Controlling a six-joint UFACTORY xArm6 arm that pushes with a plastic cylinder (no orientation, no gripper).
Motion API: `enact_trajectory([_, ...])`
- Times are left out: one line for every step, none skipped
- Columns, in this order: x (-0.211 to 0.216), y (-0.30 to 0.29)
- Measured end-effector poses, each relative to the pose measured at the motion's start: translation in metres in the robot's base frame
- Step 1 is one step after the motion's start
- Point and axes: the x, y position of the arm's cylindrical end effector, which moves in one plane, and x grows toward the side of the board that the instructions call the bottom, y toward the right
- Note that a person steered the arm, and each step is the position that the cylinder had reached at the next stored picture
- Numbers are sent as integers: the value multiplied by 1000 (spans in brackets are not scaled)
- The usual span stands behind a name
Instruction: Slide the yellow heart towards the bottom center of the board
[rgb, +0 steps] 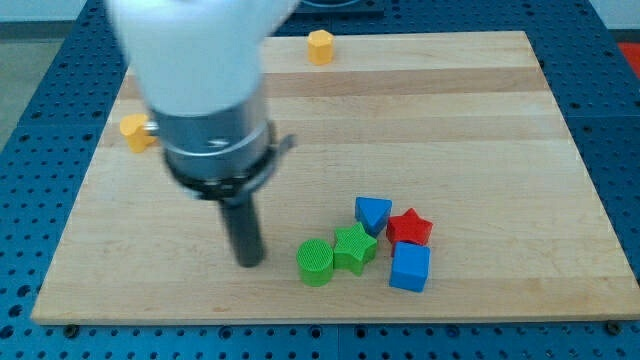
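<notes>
The wooden board (480, 120) carries all blocks. My tip (249, 262) grasps nothing; it stands just left of the green cylinder (315, 262), beside green star (354, 247), blue cube (409, 267), red star (410, 227), blue triangular block (372, 213). One yellow block (135, 131), its shape unclear, lies at the left edge, another (319, 46) at the top.

My tip (248, 262) stands on the desk (480, 120) near the view's bottom edge, just to the view's left of a tight cluster: green cylinder (315, 262), green star (354, 247), blue triangular block (372, 213), red star (409, 228) and blue cube (409, 267). That cluster bars passage toward the view's right. Toward the view's left of my tip the wood is bare. A yellow block (135, 131) sits far up-left, partly hidden behind the arm; another yellow block (319, 46) lies at the top edge.
</notes>
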Motion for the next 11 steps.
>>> enact_trajectory([-3, -99])
enact_trajectory([-33, -186])
enact_trajectory([-37, -187])
enact_trajectory([-41, -188])
enact_trajectory([-72, -188])
enact_trajectory([-118, -187])
enact_trajectory([-154, -178])
enact_trajectory([-155, -134])
enact_trajectory([-155, -82])
enact_trajectory([-148, -113])
enact_trajectory([-159, -187])
